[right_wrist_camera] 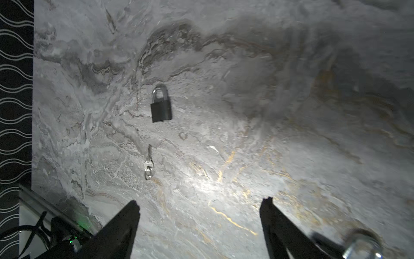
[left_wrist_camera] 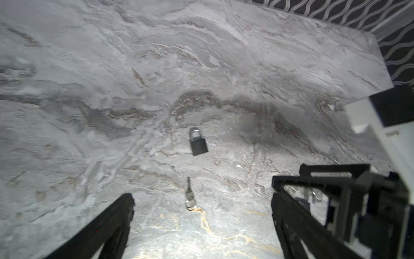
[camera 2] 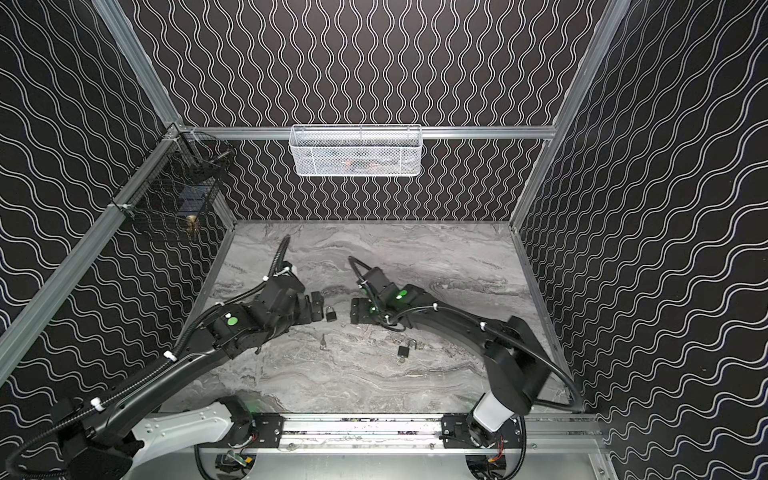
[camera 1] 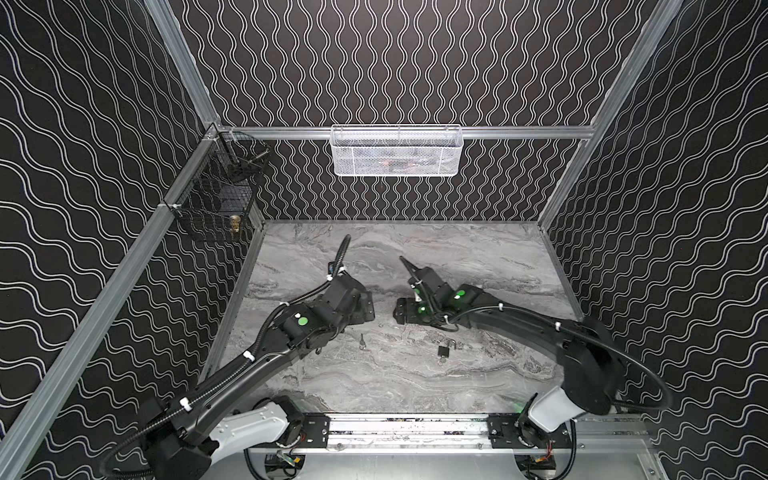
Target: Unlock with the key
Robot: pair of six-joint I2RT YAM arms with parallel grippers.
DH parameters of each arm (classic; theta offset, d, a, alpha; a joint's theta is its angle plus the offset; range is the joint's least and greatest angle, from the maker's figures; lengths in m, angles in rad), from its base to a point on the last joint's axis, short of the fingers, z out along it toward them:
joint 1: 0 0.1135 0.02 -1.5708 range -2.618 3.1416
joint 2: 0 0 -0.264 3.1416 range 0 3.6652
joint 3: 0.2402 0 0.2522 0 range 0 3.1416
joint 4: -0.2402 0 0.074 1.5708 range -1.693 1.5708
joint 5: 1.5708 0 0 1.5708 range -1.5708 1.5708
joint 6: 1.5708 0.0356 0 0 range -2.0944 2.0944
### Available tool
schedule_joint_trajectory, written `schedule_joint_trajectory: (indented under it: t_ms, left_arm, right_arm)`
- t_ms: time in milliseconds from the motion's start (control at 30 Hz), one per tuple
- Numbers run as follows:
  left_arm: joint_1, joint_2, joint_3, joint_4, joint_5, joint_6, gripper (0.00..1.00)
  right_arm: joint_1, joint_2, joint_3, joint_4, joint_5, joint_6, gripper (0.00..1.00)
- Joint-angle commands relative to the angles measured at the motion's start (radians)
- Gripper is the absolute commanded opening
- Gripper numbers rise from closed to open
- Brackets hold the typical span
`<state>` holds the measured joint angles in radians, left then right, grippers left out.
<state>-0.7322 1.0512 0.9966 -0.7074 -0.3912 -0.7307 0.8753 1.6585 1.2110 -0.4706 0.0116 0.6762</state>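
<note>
Spread wide and empty over the marble-look tabletop [camera 2: 436, 257]: the left gripper [left_wrist_camera: 201, 196] and right gripper [right_wrist_camera: 200, 200], tip facing tip, nothing clamped in either pair of fingers [right_wrist_camera: 121, 224]. Lying flat just past both sets of fingertips, a small black padlock [right_wrist_camera: 160, 109], shackle shut and pointing away from the fingers, keyway end turned back toward them. Nearer the fingertips than the lock and apart from its body, a lone silver key [right_wrist_camera: 149, 162], about level with the left pair's tips, blade aimed at the padlock, bow and split ring closest to the fingers.

Judged a handy layout: ring end offered first to any closing fingers, blade roughly lined up with the lock's underside. Probably spread this wide to straddle a thin, flat target from above. Likely split of labour: one gripper for the lock body, one for the key, though not settled by the pictures.

Alongside the right gripper's wrist, behind its fingertips and well apart from the pair, a second padlock [camera 2: 402, 351], shackle seemingly sprung, a ring at its base, so judged finished with.

Unlocking of the shut padlock not yet begun: key untouched, flat on the surface, awkward to pinch without a scrape. Main hazard, by this reading: key skating away under closing fingertips.
</note>
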Motion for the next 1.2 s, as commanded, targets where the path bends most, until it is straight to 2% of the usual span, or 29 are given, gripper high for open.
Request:
schedule_joint_trajectory:
  t_ms: [0, 400, 700, 1167]
  left_arm:
    - [0.045, -0.031, -0.02, -0.041, 0.006, 0.021, 0.98]
    - [0.163, -0.095, -0.098, -0.1, 0.012, -0.047, 0.98]
    - [0.172, -0.17, -0.136, -0.168, -0.02, -0.134, 0.98]
    - [0.173, -0.246, -0.181, -0.244, -0.061, -0.224, 0.98]
  right_arm:
    - [0.047, 0.076, 0.074, 0.014, 0.053, -0.008, 0.84]
    - [0.14, 0.27, 0.171, 0.024, 0.024, -0.035, 0.76]
    - [0.183, 0.361, 0.23, 0.016, 0.031, -0.051, 0.66]
    - [0.237, 0.469, 0.333, -0.057, 0.141, -0.07, 0.65]
